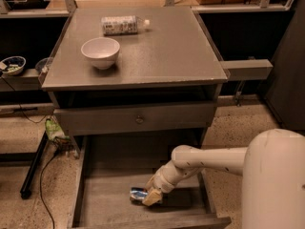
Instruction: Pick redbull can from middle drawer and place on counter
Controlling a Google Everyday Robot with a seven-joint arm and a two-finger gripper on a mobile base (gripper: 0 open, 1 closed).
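The redbull can [137,194] lies on its side on the bare bottom of the open middle drawer [102,202], near the drawer's front. My gripper [152,196] is down inside the drawer at the can's right end, touching or almost touching it. My white arm [214,159] reaches in from the right over the drawer's side wall. The grey counter [162,51] is the cabinet's top, above the drawers.
A white bowl [100,52] stands on the counter's left part. A clear plastic bottle [122,25] lies at its back. The upper drawer front with a round knob [139,119] is closed. A ledge [248,68] juts out at the right; shelves with bowls stand at the left.
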